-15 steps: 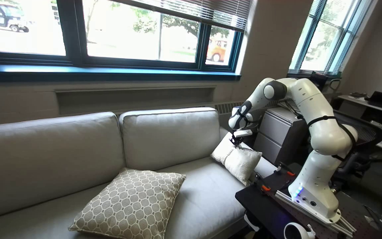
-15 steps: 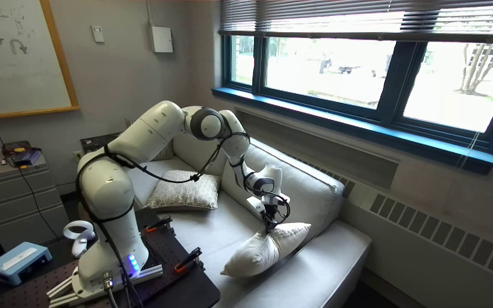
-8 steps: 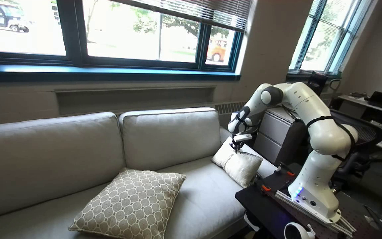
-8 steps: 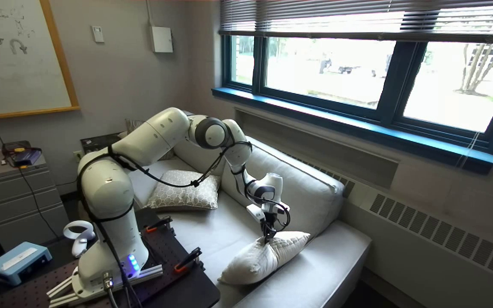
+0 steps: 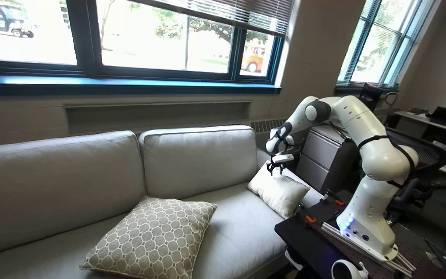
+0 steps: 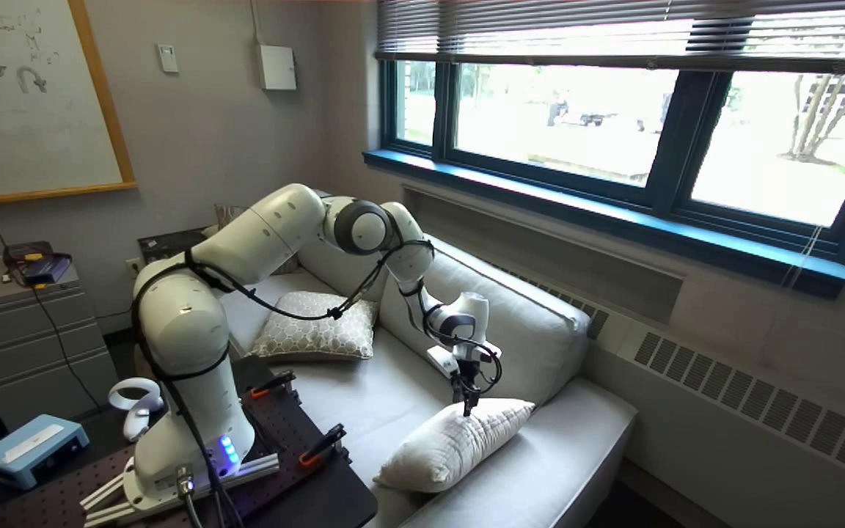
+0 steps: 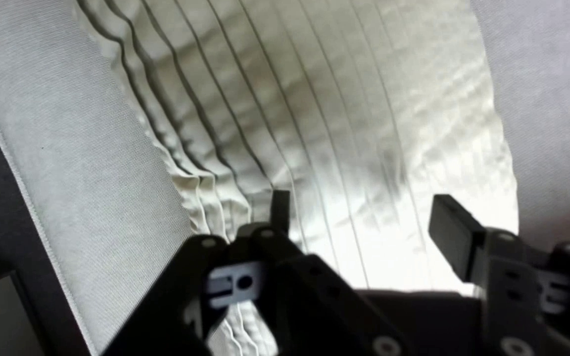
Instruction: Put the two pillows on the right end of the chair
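Observation:
The cream-white pillow (image 5: 287, 193) lies tilted at the end of the grey-beige chair (image 5: 230, 236), beside its armrest (image 6: 576, 440). Over its upper part my gripper (image 5: 276, 170) points down. In the wrist view the gripper (image 7: 364, 217) is open, its fingers well apart with the pleated pillow (image 7: 324, 99) beneath them. Whether the fingertips touch the cloth I cannot tell. The large tan lattice pillow (image 5: 157, 236) rests on the seat farther along, away from the gripper; it also shows as a patterned pillow (image 6: 316, 330) behind the arm.
A dark table (image 6: 320, 484) carrying the robot base stands close against the seat's front, with orange-tipped clamps (image 6: 323, 447) on its edge. Tall back cushions (image 5: 199, 159) line the chair's rear. A filing cabinet (image 5: 318, 149) stands beyond the armrest.
My gripper came down with the pinched cream pillow, then its fingers spread and let go. The pinched fold has smoothed out, and the hand has risen slightly. The tan pillow stayed put.

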You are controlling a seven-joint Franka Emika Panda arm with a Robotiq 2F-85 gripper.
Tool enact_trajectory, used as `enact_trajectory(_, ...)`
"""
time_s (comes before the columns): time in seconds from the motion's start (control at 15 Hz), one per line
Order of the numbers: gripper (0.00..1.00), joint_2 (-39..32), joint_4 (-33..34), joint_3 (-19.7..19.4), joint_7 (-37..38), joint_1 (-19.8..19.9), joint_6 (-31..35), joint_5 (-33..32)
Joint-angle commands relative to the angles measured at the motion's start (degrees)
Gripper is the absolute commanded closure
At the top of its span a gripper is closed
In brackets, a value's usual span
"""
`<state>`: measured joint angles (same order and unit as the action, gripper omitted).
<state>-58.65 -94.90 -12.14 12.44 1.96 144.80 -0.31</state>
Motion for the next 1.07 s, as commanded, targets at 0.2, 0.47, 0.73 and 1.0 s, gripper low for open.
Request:
enact_trajectory(0.2,0.00,8.12,-5.71,1.07,0.01,-0.74,3.46,0.12)
enact_trajectory(0.47,0.00,12.39,-5.62,9.48,-6.78,0.71,6.21,1.89)
enact_trajectory(0.73,0.00,9.80,1.74,19.05,-11.70,0.70,5.45,5.55)
enact_trajectory(1.0,0.00,2.29,11.82,27.84,-20.84,2.04,2.95,9.61)
